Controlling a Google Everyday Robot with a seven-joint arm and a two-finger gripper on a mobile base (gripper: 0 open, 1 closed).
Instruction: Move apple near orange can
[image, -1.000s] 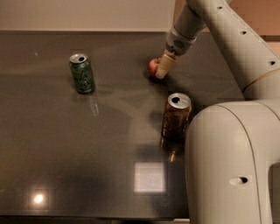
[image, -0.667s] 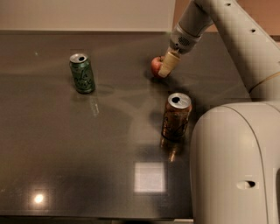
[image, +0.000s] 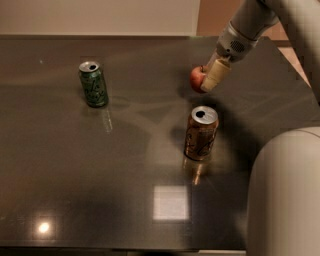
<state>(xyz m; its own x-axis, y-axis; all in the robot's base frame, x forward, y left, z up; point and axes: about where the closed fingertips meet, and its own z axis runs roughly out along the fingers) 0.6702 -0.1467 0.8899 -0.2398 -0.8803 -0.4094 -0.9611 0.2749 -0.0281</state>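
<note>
- The gripper (image: 210, 84) was down low over the far right part of the counter (image: 115, 170), reaching in from the upper right corner on its pale grey arm (image: 247, 25).
- Right up against its left side sat the apple (image: 197, 79), red and small, partly covered by the beige tip of the gripper.
- Was the gripper clamped on that apple or just resting against it? From where I stood, I could not tell, and I could not tell either whether the apple was on the counter or lifted a touch off it.
- The orange can (image: 201, 134) stood upright just in front of the apple, nearer to me, silver top showing its opening and dark swirls down its side.
- Apple and orange can were near each other but apart, with a strip of dark counter between them.
- Well off to the left, the green can (image: 93, 85) stood upright on its own, far from both the apple and the gripper.
- The counter was dark and glossy, throwing back a bright square of light (image: 171, 202) near the front edge and a faint mirror of each can.
- The robot's bulky white body (image: 285, 195) filled the lower right corner, blocking that end of the counter.
</note>
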